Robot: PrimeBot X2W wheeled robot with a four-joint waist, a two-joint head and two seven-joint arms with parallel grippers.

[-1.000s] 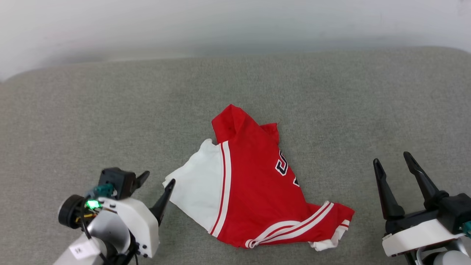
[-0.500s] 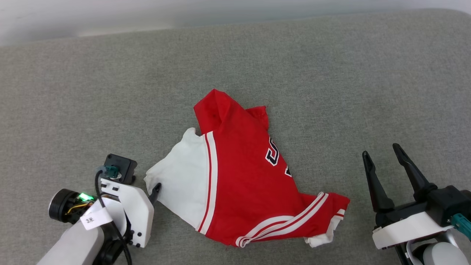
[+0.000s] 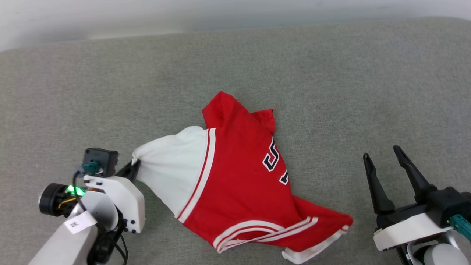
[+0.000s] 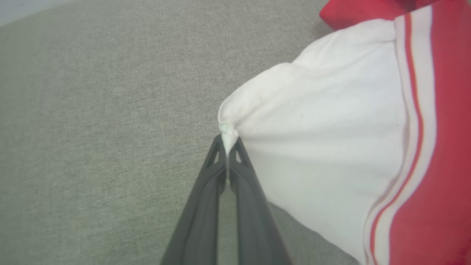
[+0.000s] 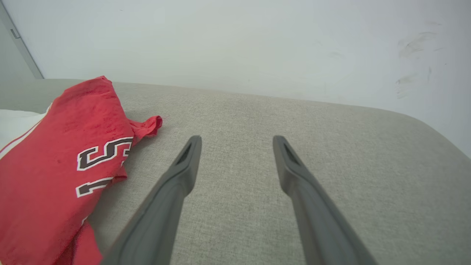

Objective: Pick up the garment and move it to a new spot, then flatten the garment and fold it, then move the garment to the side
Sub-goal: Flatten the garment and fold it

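Note:
The garment [image 3: 239, 184], a crumpled red jersey T-shirt with a white sleeve and striped trim, lies mid-cushion; part of its black-and-white print shows. My left gripper [image 3: 134, 165] is shut on the tip of the white sleeve at the garment's left end, and that sleeve is pulled up off the cushion. In the left wrist view the two dark fingers [image 4: 209, 191] pinch a small white fold of the garment [image 4: 331, 140]. My right gripper [image 3: 382, 156] stands open to the right of the garment, apart from it; the right wrist view shows its spread fingers [image 5: 176, 180] over bare cushion beside the garment [image 5: 62, 154].
A grey fabric cushion [image 3: 331, 92] carries everything, with its far edge meeting a pale wall [image 3: 235, 14]. The cushion's rounded right corner [image 5: 434, 132] shows in the right wrist view. Bare cushion stretches left, right and behind the garment.
My left gripper closed on the white sleeve tip and drew it left and up, stretching the sleeve. The head camera shifted slightly. The right gripper stayed open in place.

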